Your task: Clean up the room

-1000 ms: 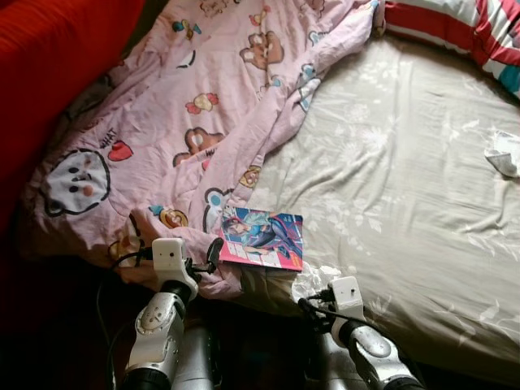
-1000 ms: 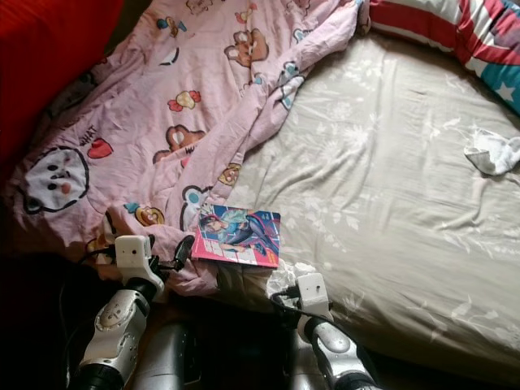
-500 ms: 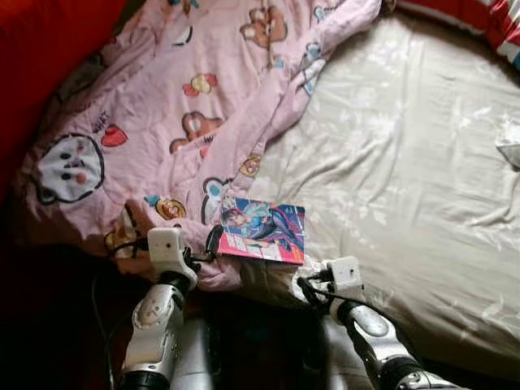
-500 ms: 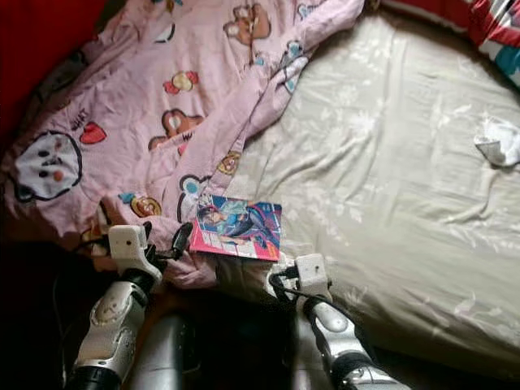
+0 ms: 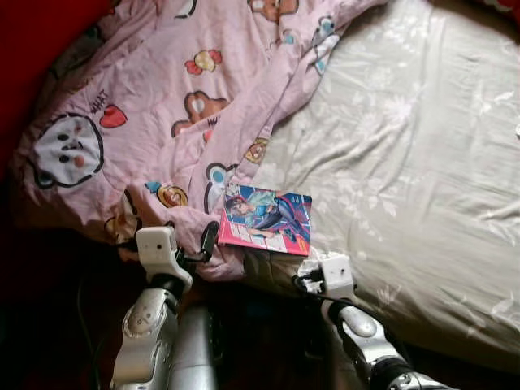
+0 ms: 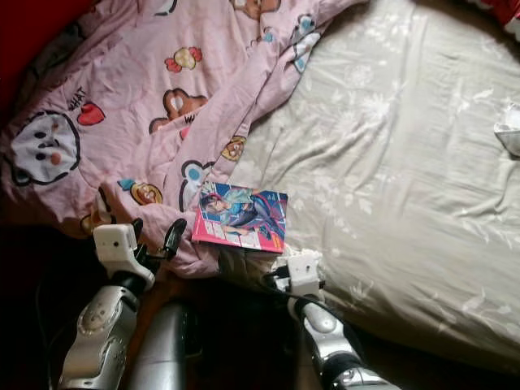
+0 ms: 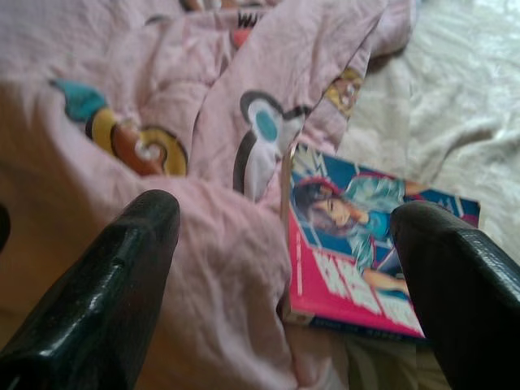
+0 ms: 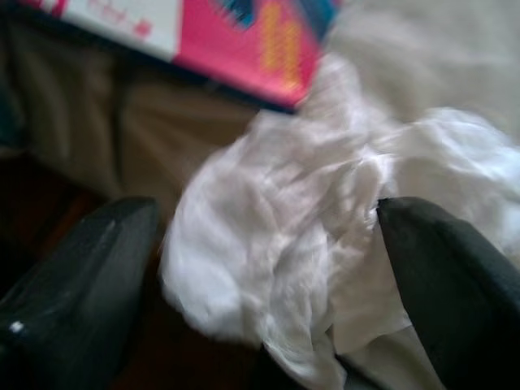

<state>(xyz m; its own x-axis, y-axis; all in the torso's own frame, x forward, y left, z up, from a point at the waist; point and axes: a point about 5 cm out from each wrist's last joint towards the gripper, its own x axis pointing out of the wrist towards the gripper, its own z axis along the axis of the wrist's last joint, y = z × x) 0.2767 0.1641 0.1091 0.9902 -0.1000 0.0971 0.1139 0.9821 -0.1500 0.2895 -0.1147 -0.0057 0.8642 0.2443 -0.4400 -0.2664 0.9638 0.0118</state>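
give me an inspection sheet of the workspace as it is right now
surface: bed with a beige flowered sheet, creased
job's things: comic book flat at the bed's near edge, partly on the quilt; crumpled white tissue at the edge beside it
clutter: pink cartoon quilt bunched over the bed's left half; small white cloth at far right
grippers: left pincer open, aimed at the quilt and book; right pincer open around the tissue
cables: black leads at both wrists
surroundings: red fabric at far left, dark floor below
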